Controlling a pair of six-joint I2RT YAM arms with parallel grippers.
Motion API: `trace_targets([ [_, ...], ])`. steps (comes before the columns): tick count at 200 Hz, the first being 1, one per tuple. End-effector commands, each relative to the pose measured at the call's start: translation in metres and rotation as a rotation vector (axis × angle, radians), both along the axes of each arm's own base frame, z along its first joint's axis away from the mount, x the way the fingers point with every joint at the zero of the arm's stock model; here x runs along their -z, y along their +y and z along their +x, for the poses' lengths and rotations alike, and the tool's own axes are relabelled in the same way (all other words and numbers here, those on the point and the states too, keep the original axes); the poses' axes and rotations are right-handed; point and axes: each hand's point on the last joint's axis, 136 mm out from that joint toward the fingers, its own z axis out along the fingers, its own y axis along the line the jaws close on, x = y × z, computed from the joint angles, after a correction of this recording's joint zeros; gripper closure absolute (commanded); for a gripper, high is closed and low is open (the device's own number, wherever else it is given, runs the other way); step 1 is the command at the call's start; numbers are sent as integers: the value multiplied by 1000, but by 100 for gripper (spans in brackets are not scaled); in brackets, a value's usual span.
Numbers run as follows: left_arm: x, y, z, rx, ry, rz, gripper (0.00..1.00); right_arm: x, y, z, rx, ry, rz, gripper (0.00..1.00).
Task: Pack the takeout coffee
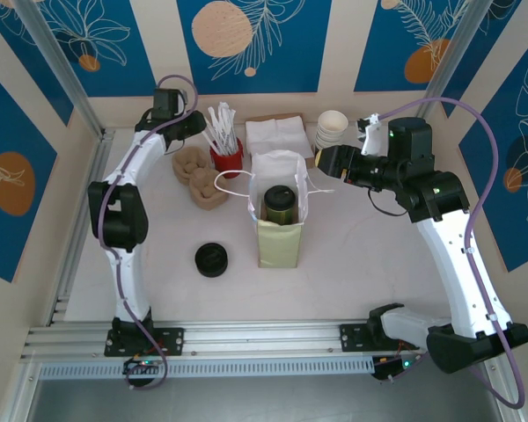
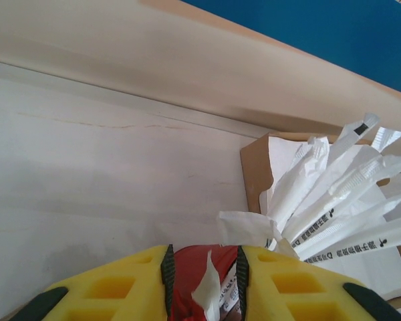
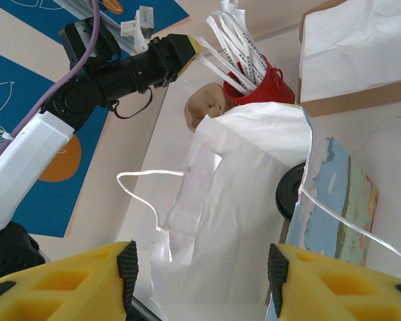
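The takeout coffee [image 1: 279, 202], a small cup with a black lid, stands inside the white paper bag [image 1: 278, 230] at mid-table. In the right wrist view the bag [image 3: 247, 187] hides all of the cup but part of its lid. My right gripper [image 1: 327, 163] hovers just right of the bag's rim. It is open [image 3: 201, 267], with the bag's white wall ahead of its fingers. My left gripper [image 1: 198, 126] is at the back left over the red cup [image 1: 227, 158] of wrapped sticks. Its jaws [image 2: 204, 267] stand narrowly apart, with one white wrapper [image 2: 207, 284] loose between them.
A pile of black lids [image 1: 213, 259] lies left of the bag. Brown sleeves [image 1: 198, 178] sit by the red cup. Napkins [image 1: 273, 136] and a stack of cups [image 1: 332, 129] stand at the back. The bag's string handle [image 1: 233, 180] loops out leftward.
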Motion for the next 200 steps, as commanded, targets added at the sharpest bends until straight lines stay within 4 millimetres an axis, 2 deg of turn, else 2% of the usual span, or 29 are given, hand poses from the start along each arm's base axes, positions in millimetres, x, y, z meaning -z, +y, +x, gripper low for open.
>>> trace_targets([
  [1, 4, 4, 8, 5, 7, -15, 69, 0, 0, 1, -17, -18, -5, 43],
  [31, 8, 2, 12, 10, 13, -27, 72, 0, -1, 1, -14, -17, -4, 43],
  [57, 7, 1, 9, 17, 15, -28, 80, -1, -2, 1, -9, -21, -2, 43],
  [97, -11, 2, -1, 27, -12, -24, 88, -4, -1, -1, -10, -22, 6, 43],
  [125, -39, 2, -15, 40, -53, -24, 91, -7, -2, -3, -7, -29, 10, 43],
  [159, -84, 5, -39, 50, -113, -11, 90, -11, -3, -5, -4, -38, 15, 43],
  [200, -150, 8, -78, 76, -220, 8, 90, -16, -4, -9, 0, -52, 17, 43],
])
